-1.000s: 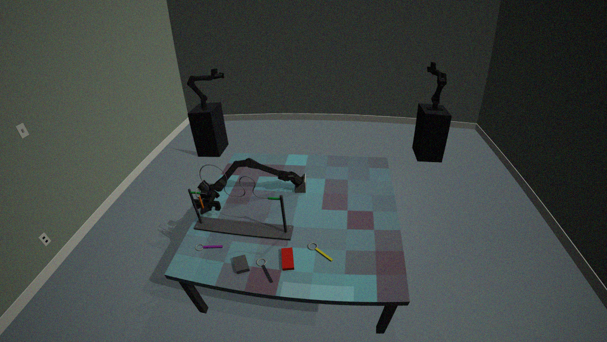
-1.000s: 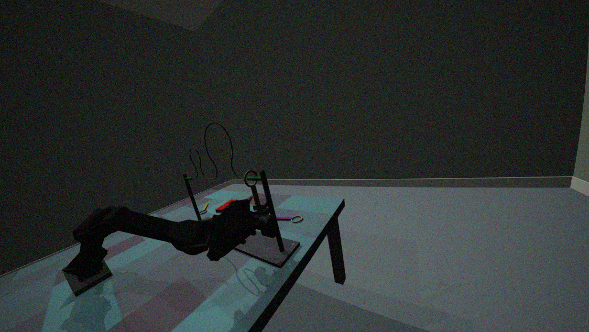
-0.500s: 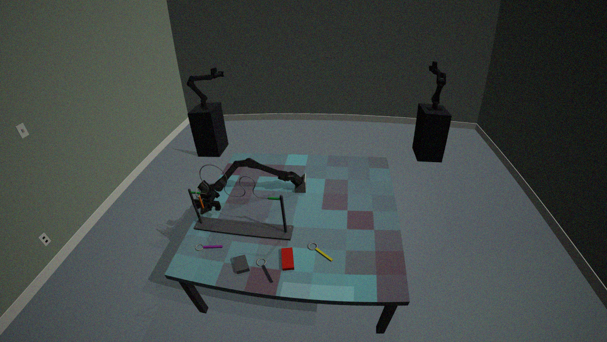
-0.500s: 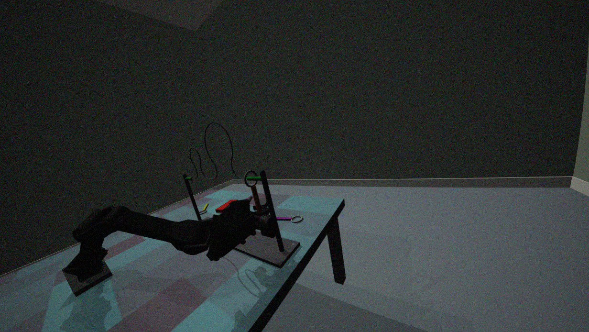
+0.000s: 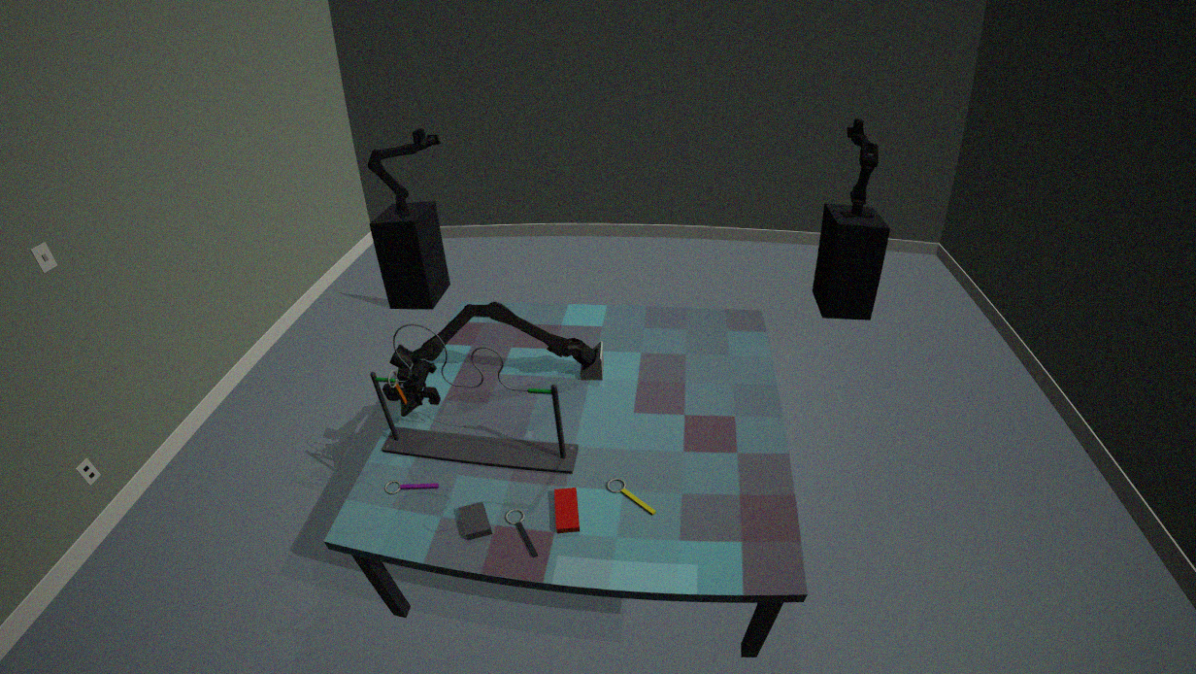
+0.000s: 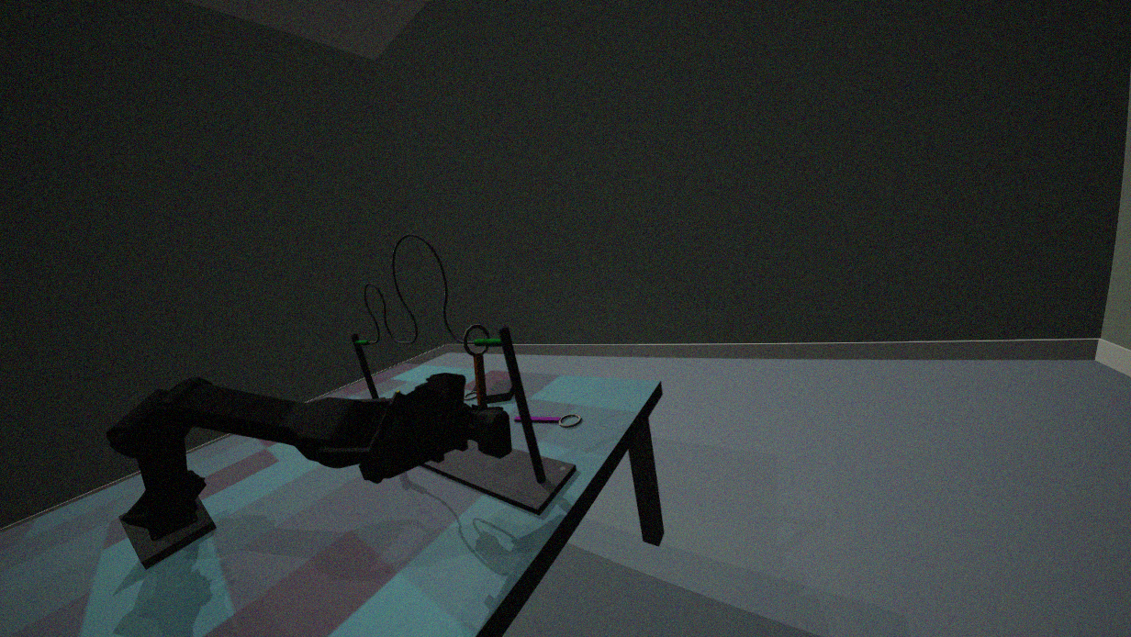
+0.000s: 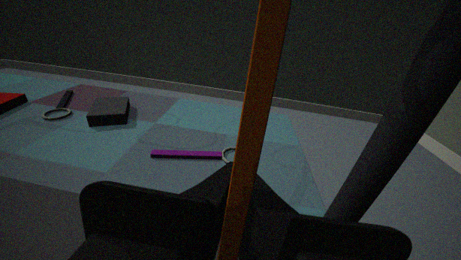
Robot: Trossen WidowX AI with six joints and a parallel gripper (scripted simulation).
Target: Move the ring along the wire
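My gripper (image 5: 407, 409) (image 6: 482, 405) (image 7: 237, 169) is shut on the orange handle (image 5: 400, 392) (image 6: 478, 376) (image 7: 259, 94), which stands nearly upright. The ring (image 6: 464, 340) at its top is around the wire at the inner end of the green part (image 5: 382, 379) (image 6: 492, 341) by the left post (image 5: 383, 408) (image 6: 522, 403) (image 7: 398, 124). In the exterior view the wire crosses about mid-ring; contact cannot be told. The thin grey wire (image 6: 446, 292) rises in a tall loop, then a smaller one, to the other green part (image 5: 540, 389) (image 6: 361, 341) at the right post (image 5: 558, 422) (image 6: 364, 366).
The dark base (image 5: 485, 451) joins the posts. In front of it lie a purple-handled ring (image 5: 418, 486) (image 7: 188, 154), a grey block (image 5: 473, 521) (image 7: 109, 110), a dark-handled ring (image 5: 526, 539), a red block (image 5: 565, 510) and a yellow-handled ring (image 5: 638, 501). Two other arms stand on pedestals behind.
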